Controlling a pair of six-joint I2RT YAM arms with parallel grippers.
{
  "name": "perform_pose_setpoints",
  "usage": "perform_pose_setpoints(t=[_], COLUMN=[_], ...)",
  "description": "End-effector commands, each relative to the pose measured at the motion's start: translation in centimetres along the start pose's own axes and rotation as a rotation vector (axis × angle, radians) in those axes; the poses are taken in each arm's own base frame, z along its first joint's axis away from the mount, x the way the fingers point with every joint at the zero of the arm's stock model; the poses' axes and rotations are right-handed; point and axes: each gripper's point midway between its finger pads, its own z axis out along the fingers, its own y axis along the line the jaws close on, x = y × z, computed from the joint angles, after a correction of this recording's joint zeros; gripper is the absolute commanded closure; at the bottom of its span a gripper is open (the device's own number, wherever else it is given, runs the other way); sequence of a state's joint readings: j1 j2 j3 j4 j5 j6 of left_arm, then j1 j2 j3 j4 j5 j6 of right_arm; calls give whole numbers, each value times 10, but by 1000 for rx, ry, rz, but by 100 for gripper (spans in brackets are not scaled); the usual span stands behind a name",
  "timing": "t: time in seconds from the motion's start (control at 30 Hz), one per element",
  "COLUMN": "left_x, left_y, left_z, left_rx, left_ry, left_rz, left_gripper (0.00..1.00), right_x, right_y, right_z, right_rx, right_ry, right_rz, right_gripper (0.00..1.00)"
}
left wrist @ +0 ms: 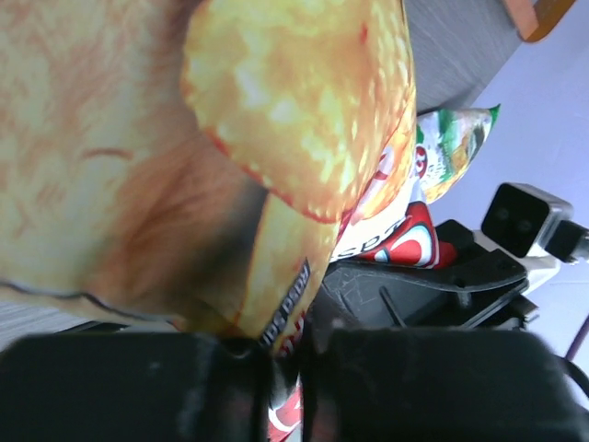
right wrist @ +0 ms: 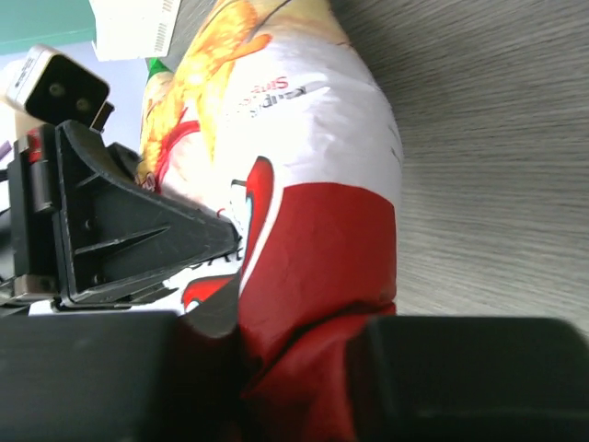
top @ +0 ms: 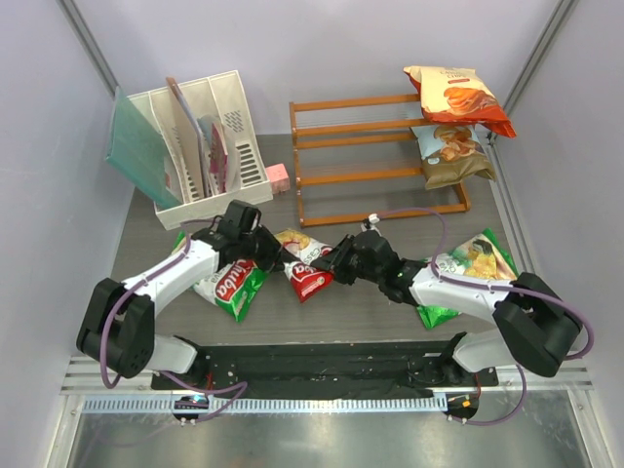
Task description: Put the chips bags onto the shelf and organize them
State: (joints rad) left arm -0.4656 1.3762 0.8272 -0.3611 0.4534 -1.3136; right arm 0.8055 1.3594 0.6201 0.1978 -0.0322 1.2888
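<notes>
A red and white chips bag (top: 304, 263) is held up above the table's middle, between my two grippers. My left gripper (top: 277, 255) is shut on its left edge, and the left wrist view (left wrist: 285, 354) shows that edge pinched. My right gripper (top: 336, 265) is shut on its red end, which bulges between the fingers in the right wrist view (right wrist: 299, 368). A green bag (top: 234, 288) lies under the left arm and another green bag (top: 478, 258) lies under the right arm. The wooden shelf (top: 351, 161) stands behind. A cream and orange-red bag (top: 458, 96) and a light-blue and brown bag (top: 453, 151) rest on its right end.
A white file organizer (top: 239, 117) with folders stands at the back left. A small pink object (top: 278, 176) sits between it and the shelf. Grey walls close in the table on the left, right and back.
</notes>
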Motion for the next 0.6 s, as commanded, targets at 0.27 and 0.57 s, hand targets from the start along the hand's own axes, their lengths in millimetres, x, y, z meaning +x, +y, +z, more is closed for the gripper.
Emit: perform_pose_setpoints(t=[0.27, 0.57], left_x=[-23, -41], left_y=[0, 3], left_z=[-80, -92], left_rx=[-202, -191], left_ry=[-213, -265], left_rz=[266, 197], left_gripper=[18, 17], right_x=[-34, -61], right_y=[37, 83], right_z=[-32, -66], right_rx=[-74, -92], right_ry=[-29, -56], right_rz=[-206, -322], right_gripper=[89, 91])
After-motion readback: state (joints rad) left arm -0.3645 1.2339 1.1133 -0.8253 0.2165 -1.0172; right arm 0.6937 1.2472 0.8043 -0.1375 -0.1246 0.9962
